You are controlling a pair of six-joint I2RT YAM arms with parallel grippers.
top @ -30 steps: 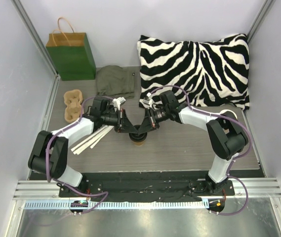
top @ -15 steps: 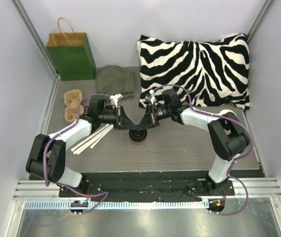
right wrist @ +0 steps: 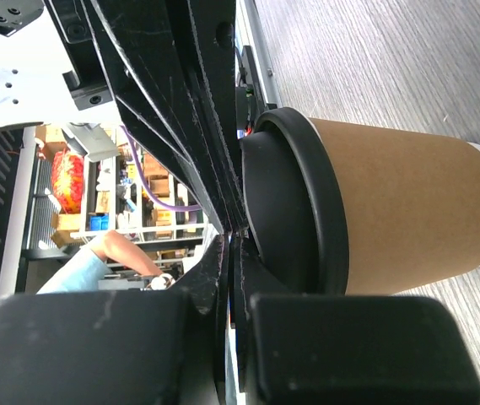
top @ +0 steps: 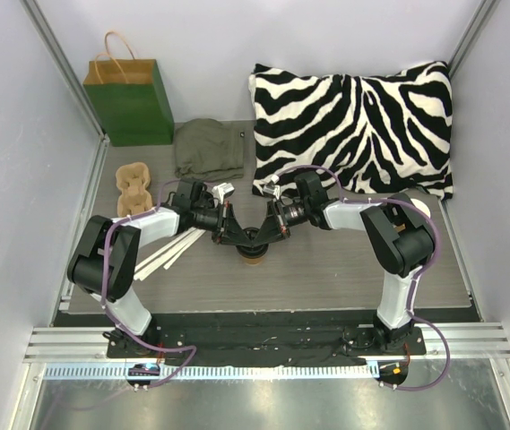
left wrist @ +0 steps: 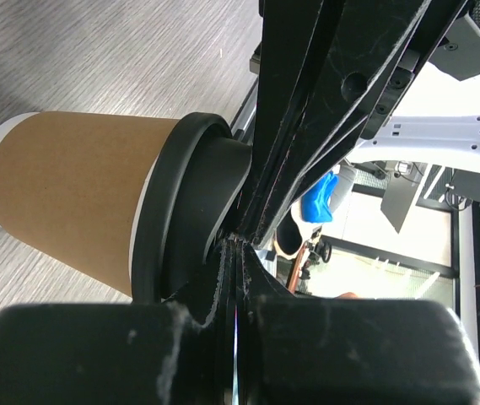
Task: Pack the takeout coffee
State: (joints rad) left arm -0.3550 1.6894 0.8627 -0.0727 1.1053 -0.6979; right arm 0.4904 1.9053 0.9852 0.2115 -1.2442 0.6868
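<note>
The takeout coffee [top: 254, 255], a tan paper cup with a black lid [left wrist: 176, 211], stands upright mid-table. Both grippers are shut with nothing between their jaws, and their tips meet over the lid's top. My left gripper [top: 242, 238] comes in from the left and my right gripper [top: 264, 236] from the right. In the left wrist view my left gripper [left wrist: 238, 240] rests against the lid beside the cup wall [left wrist: 79, 198]. In the right wrist view my right gripper [right wrist: 231, 232] touches the lid [right wrist: 307, 211] above the cup [right wrist: 408, 211].
A green paper bag [top: 129, 100] stands at the back left. A tan pulp cup tray [top: 133, 190] lies in front of it. An olive cloth [top: 210, 148] and a zebra pillow [top: 353, 125] fill the back. White sticks [top: 169, 253] lie left of the cup.
Both arms have changed posture, the left elbow swinging in towards the back. The shut fingertips rose slightly, then came back down on the lid. The cup has not moved.
</note>
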